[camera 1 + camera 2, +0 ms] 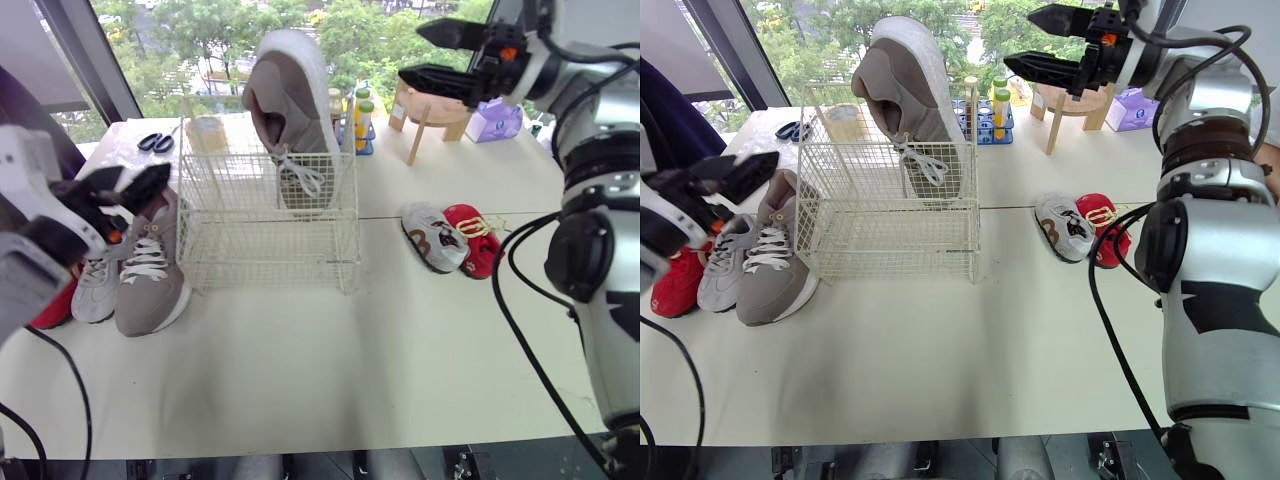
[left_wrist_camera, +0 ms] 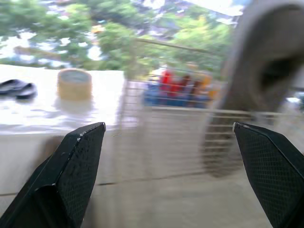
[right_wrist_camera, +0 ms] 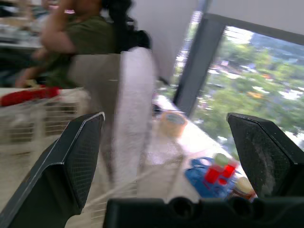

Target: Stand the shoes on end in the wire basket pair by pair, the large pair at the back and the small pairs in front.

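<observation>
1. We found both pairs of jaws spread wide and holding nothing. The left gripper (image 1: 125, 186) hung just above the shoes left of the basket, and the right gripper (image 1: 440, 55) sat high past the basket's far right corner, near a wooden stool (image 1: 430, 105)
2. Under the left gripper the lying large shoe (image 1: 150, 268) rested on its sole on the table (image 1: 350, 350), just beside the left wall of the wire basket (image 1: 260, 240). A white small shoe (image 1: 95, 285) and a red shoe (image 1: 55, 305) lay next to it, farther left
3. Its mate, the standing large shoe (image 1: 290, 110), was on end at the back right of the basket. It stood toe down, with its heel and pale sole well above the rim and its white laces hanging inside the wire
4. Right of the basket and apart from it, a grey small shoe (image 1: 432, 235) and a red small shoe (image 1: 470, 238) lay side by side, touching
5. We judged the lying large shoe light but bulky, with a soft grey-brown upper and a stiffer sole and heel. The firmest hold seemed to be at the heel, one finger inside the collar and one behind it, since the toe would likely cave in
6. We reckoned the loose laces could snag on the wire, and that the shoe might tip unless leaned against its mate
</observation>
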`<state>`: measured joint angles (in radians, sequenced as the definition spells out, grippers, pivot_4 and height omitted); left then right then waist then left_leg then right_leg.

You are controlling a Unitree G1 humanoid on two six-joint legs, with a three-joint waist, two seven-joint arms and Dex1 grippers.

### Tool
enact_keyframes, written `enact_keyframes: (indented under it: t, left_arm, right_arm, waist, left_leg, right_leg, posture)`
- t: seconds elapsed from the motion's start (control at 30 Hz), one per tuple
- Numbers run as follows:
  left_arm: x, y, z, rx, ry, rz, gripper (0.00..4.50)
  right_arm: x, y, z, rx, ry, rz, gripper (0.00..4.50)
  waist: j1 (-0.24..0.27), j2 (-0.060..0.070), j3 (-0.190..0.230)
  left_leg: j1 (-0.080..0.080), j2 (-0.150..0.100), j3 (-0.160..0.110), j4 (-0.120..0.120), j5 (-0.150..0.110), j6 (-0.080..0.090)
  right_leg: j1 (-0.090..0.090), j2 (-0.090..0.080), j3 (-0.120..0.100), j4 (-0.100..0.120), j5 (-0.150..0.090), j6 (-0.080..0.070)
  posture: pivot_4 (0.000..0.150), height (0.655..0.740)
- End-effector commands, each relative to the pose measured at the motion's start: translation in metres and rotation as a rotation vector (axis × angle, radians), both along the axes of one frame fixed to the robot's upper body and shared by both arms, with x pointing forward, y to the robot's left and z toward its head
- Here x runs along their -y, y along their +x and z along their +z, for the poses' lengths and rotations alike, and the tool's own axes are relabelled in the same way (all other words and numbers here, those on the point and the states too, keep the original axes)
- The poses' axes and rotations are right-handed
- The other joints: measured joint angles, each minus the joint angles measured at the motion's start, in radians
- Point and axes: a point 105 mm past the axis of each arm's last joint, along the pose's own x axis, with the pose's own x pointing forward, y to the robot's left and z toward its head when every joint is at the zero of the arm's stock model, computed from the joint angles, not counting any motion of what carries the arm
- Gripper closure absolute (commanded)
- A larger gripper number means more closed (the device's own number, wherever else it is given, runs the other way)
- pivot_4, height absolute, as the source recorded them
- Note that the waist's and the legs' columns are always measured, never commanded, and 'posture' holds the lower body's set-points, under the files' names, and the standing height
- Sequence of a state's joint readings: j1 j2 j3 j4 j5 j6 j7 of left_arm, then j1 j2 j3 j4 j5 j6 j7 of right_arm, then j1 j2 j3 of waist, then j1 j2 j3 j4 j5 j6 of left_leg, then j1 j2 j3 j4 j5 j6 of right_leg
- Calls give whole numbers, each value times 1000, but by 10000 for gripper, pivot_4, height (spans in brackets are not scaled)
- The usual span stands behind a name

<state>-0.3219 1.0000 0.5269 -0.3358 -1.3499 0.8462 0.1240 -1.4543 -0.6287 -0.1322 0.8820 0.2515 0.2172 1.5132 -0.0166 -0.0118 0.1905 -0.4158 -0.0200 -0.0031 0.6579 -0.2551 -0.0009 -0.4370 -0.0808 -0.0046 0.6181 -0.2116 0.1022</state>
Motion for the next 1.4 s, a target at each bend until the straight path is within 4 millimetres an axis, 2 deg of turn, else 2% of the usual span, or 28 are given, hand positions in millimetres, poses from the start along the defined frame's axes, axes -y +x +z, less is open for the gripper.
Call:
enact_keyframes:
  t: [0.03, 0.13, 0.2, 0.27, 0.37, 0.5, 0.7, 0.8, 0.93, 1.03, 1.1, 1.17, 1.27, 1.33, 1.4]
  left_arm:
    - [-36, 23, -23, -234, 77, 118, 314]
    - [-51, 47, -39, -348, 91, 165, 314]
    - [-51, 62, -39, -367, 114, 155, 314]
    - [-52, 75, -36, -382, 167, 148, 314]
    - [-58, 90, -35, -417, 249, 157, 314]
    - [-66, 104, -50, -526, 358, 157, 314]
    - [-54, 123, -81, -614, 382, 94, 314]
    - [-47, 128, -92, -627, 384, 79, 8440]
    - [-46, 131, -99, -629, 399, 91, 28263]
    - [-47, 133, -97, -603, 393, 116, 42855]
    - [-46, 135, -94, -585, 364, 127, 44055]
    - [-48, 136, -82, -549, 326, 143, 44055]
    - [-50, 140, -35, -393, 306, 151, 44055]
    - [-52, 138, -2, -292, 335, 152, 44055]
    - [-57, 130, 30, -216, 273, 162, 44055]
  right_arm:
    - [-45, -62, 3, 0, 8, 310, 376]
    - [-73, -89, -41, -33, -87, 348, 376]
    - [-82, -97, -66, -30, -160, 304, 376]
    - [-82, -97, -83, -5, -236, 231, 376]
    - [-84, -103, -86, -13, -215, 204, 376]
    - [-90, -110, -92, -33, -184, 187, 376]
    - [-98, -106, -90, -46, -106, 133, 376]
    - [-101, -103, -91, -41, -94, 112, 0]
    - [-101, -100, -91, -36, -86, 81, 0]
    - [-100, -98, -90, -47, -63, 68, 0]
    - [-99, -98, -89, -51, -58, 68, 0]
    - [-99, -98, -89, -52, -61, 66, 0]
    - [-95, -96, -88, -51, -74, 52, 0]
    - [-91, -94, -86, -54, -75, 41, 0]
    - [-88, -91, -83, -60, -63, 37, 0]
  waist:
    - [1, 2, 0]
    - [7, 1, 0]
    - [8, -1, 0]
    - [14, -3, 1]
    - [12, -5, 1]
    - [6, -6, 1]
    - [5, -7, 1]
    - [5, -7, 1]
    - [4, -7, 1]
    - [5, -7, 1]
    - [5, -7, 1]
    - [5, -7, 1]
    - [6, -10, 3]
    - [6, -14, 4]
    - [4, -15, 3]
  left_leg:
    - [1, 0, 0, 0, 0, 0]
    - [5, 0, 1, -1, 0, 0]
    - [5, -1, 0, 1, 0, 0]
    - [4, -3, 0, 3, 0, 0]
    - [3, -4, 2, 6, 0, 0]
    - [4, -3, 2, 6, 0, 0]
    - [4, -2, 4, 6, 0, 0]
    - [4, -2, 3, 6, 0, 1]
    - [4, -2, 1, 6, -1, 2]
    - [4, -1, 1, 6, -1, 2]
    - [4, -1, 1, 6, -1, 2]
    - [4, -1, 1, 7, -1, 2]
    - [4, -1, 0, 7, -1, 2]
    - [3, -1, 0, 7, -1, 2]
    - [-2, -1, -1, 8, -1, 2]
  right_leg:
    - [1, 0, 0, 0, 0, 0]
    - [2, 0, 0, 9, 0, 0]
    - [3, 0, -1, 11, -1, 1]
    - [4, -1, -1, 11, -1, 1]
    - [4, -1, 0, 8, -1, 2]
    - [4, -1, -1, 8, -1, 2]
    - [3, -1, 0, 9, -2, 2]
    - [3, -1, 0, 9, -2, 2]
    - [3, -2, 0, 9, -2, 2]
    - [3, -2, 0, 10, -2, 2]
    - [3, -2, 0, 10, -2, 2]
    - [3, -2, 0, 10, -2, 2]
    - [3, -2, 0, 11, -2, 2]
    - [2, -2, 0, 11, -2, 2]
    - [-1, -2, -1, 12, -1, 2]
  posture:
    - [1500, 7400]
    - [1500, 7400]
    - [1500, 7400]
    - [1500, 7400]
    - [1500, 7400]
    - [1500, 7400]
    - [1500, 7400]
    - [1500, 7400]
    - [1500, 7400]
    - [1500, 7400]
    - [1500, 7400]
    - [1500, 7400]
    - [1500, 7400]
    - [1500, 7400]
    - [1500, 7400]
